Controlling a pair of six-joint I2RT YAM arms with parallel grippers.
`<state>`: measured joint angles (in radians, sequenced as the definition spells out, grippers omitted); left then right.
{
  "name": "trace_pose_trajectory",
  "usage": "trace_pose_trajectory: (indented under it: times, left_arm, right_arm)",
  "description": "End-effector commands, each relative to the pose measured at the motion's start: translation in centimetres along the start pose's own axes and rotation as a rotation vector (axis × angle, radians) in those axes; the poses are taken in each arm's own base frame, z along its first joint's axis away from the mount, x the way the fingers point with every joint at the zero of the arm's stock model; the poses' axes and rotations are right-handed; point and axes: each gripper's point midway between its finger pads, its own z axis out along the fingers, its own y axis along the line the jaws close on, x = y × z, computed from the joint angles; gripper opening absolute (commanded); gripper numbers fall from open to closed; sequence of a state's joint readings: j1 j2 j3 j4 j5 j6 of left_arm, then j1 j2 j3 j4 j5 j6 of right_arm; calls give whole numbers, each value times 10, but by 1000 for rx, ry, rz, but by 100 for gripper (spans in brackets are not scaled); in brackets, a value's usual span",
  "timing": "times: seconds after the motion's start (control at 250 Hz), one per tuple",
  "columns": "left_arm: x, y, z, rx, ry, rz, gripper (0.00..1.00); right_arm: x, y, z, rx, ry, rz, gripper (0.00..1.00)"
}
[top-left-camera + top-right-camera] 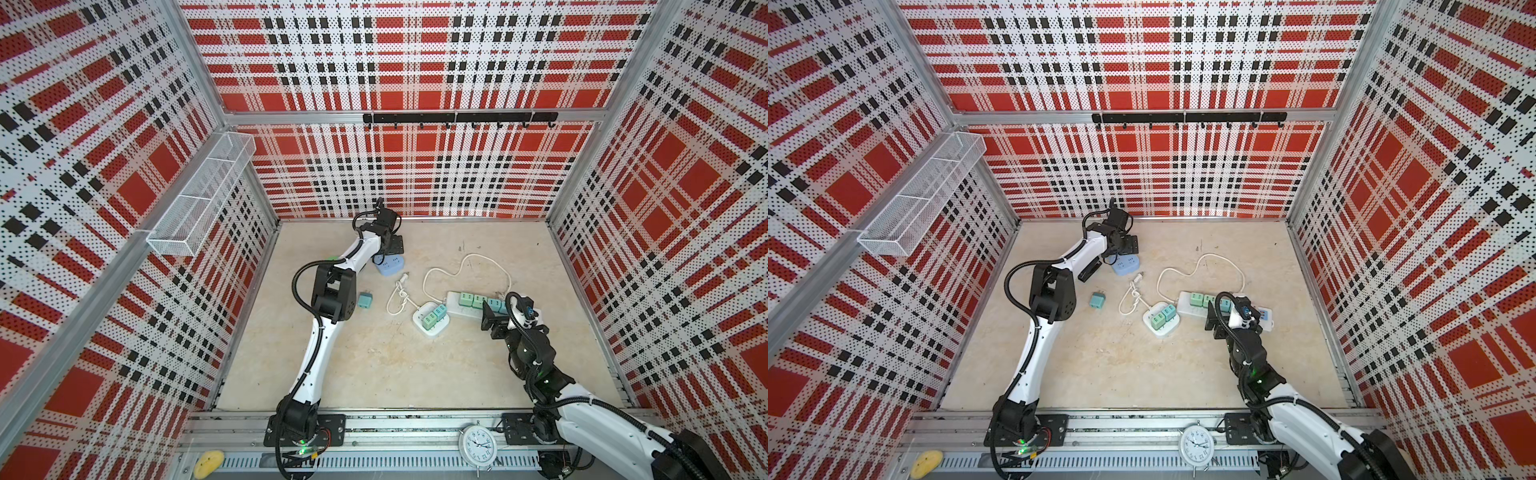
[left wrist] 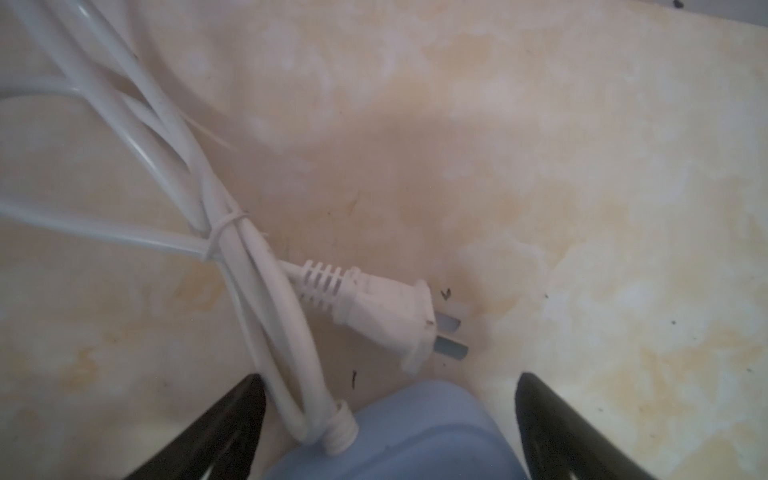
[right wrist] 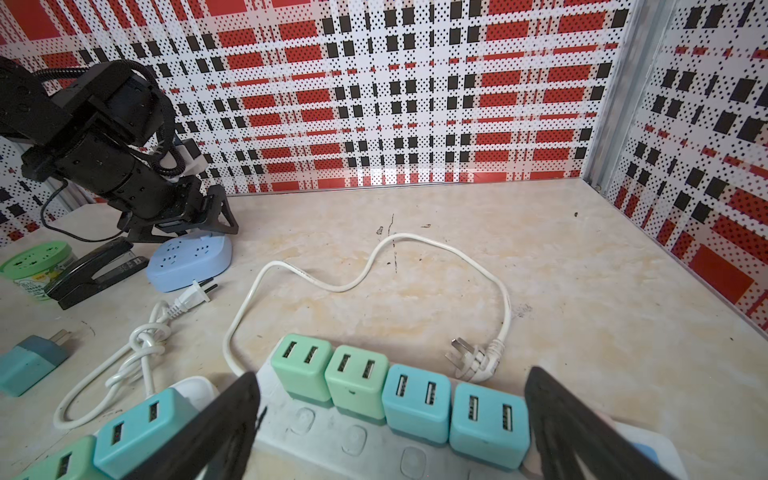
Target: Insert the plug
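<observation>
A white two-prong plug (image 2: pixel 382 311) lies flat on the tabletop, its cord bundled with a tie. It rests just in front of a light blue socket block (image 2: pixel 415 436), prongs not in any socket. Both top views show the plug (image 1: pixel 405 276) (image 1: pixel 1139 275) beside the blue block (image 1: pixel 388 266) (image 1: pixel 1125 266). My left gripper (image 2: pixel 390 378) hangs open over the blue block (image 3: pixel 191 259), a finger on either side and a gap on each. My right gripper (image 3: pixel 392 376) is open above a white power strip (image 3: pixel 316 432) that carries several green and teal USB chargers.
A loose teal charger (image 1: pixel 365 300) lies left of the cords. A small white strip (image 1: pixel 430 330) holds chargers. The long strip's three-prong plug (image 3: pixel 469 361) lies free. A black stapler (image 3: pixel 95 270) and green container (image 3: pixel 37 266) sit by the blue block. A clock (image 1: pixel 478 446) stands on the front rail.
</observation>
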<state>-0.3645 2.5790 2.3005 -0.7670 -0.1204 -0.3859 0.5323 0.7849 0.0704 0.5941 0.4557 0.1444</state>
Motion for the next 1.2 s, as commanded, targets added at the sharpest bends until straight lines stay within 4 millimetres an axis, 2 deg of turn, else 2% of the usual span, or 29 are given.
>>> trace_pose_trajectory:
  times: [0.0,0.232,0.444,0.644,0.952,1.108,1.197]
  left_arm:
    - [35,3,-7,-77,82,105,93]
    - [62,-1,-19,-116,110,197,90]
    - [98,-5,-32,-78,143,222,87]
    - [127,9,-52,-81,111,203,85]
    - [189,-3,-89,-18,74,261,84]
    - [210,-2,-109,3,54,247,85]
    - [222,-10,-119,47,35,255,85]
  right_arm:
    - [-9,1,0,-5,-31,15,100]
    - [-9,0,-1,-3,-32,19,100]
    - [-9,0,-2,-5,-31,23,100]
    - [-9,0,-2,-6,-30,24,100]
    - [-9,0,-2,-3,-27,25,100]
    - [-7,0,-1,-4,-22,23,100]
    - [-7,1,0,-4,-19,23,100]
